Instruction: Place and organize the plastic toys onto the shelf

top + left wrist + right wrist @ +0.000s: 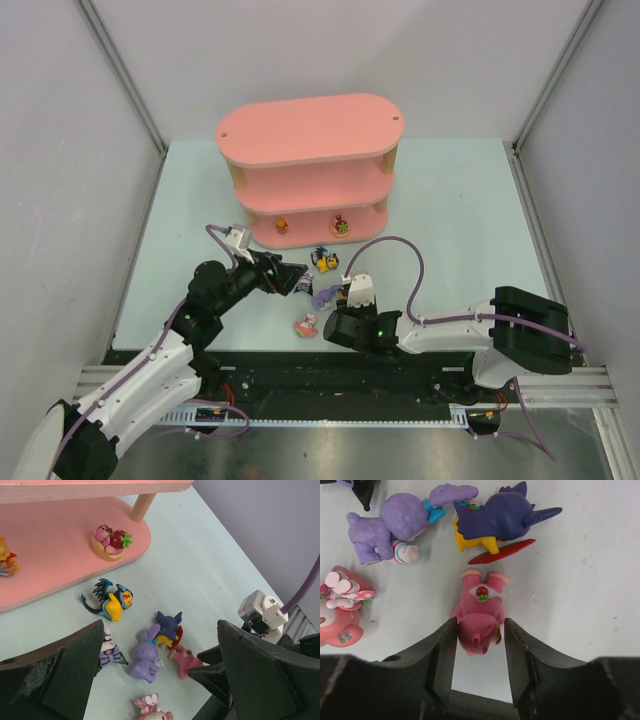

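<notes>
the pink figure (pixel 479 600) is found lying on its back on the table (pixel 470 200), in front of the shelf (pixel 310 130), closer to the near edge than the far one and about midway between the left and right edges. its head is between the jaws of the right gripper (pixel 480 626), whose two fingers are closing in on either side of it. the body and feet are left sticking out beyond the fingertips. the figure's long axis is seen to run in line with the fingers, head toward the wrist and feet pointing away, toward the far edge where the shelf stands. the grip is thus being taken across the narrow width, not along the length.

just beyond the feet, a dark blue winged figure (pixel 495 517) and a purple rabbit (pixel 390 520) are found, near the pink one but apart from it. a pink-and-white figure (pixel 340 605) is set just left of the jaws. the left gripper (pixel 161 640) is held spread wide above this same cluster with nothing between its fingers, so the right arm is judged the one committed to the move.

the shelf lies ahead of the pink figure, and a strawberry toy (pixel 112 540) is already set on its bottom board (pixel 60 550). a lift clear of the neighbours is judged to be needed first, then a carry toward the far edge. the figure would have to be tipped upright to be stood on its feet.
</notes>
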`<state>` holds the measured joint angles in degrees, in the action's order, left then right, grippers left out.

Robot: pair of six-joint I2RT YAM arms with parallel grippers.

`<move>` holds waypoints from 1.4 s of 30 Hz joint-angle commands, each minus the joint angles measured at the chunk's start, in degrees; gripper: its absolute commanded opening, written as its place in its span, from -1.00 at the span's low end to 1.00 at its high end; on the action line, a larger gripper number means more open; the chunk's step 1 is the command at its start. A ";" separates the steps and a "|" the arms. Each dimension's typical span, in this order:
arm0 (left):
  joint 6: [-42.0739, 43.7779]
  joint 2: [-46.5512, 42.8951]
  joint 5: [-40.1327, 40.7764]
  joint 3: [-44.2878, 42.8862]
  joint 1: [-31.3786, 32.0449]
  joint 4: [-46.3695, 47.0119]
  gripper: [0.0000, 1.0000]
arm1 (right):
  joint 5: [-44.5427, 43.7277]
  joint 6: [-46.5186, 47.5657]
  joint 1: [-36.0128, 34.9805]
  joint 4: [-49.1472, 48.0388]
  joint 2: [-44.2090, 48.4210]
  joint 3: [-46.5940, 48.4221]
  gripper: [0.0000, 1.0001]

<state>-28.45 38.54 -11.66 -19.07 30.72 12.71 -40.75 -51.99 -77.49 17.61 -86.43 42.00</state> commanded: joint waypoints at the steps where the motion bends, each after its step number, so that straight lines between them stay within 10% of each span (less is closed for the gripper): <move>1: 0.50 -1.19 -0.56 0.09 -0.22 -0.14 1.00 | -2.14 -1.54 0.24 -0.55 -0.84 -0.51 -0.07; 10: 0.59 -1.19 -0.56 -0.18 -0.22 -0.32 0.99 | -1.79 -1.54 0.59 -0.47 -1.46 -0.69 -0.27; 19: 0.59 -0.93 -0.47 -0.35 -0.22 -0.23 1.00 | -3.63 -0.49 0.50 2.70 2.40 -0.60 -1.00; 34: 0.06 -2.77 6.29 0.26 -0.31 -3.22 1.00 | 9.63 22.18 17.53 -3.36 24.90 1.67 -1.00; 42: -0.29 -2.77 5.95 1.14 -0.22 -2.69 1.00 | 18.86 33.70 31.34 -1.43 16.48 21.26 -1.00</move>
<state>-28.49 36.01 -6.15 -18.31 30.72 9.89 -27.90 -25.85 -49.63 18.17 -66.08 53.80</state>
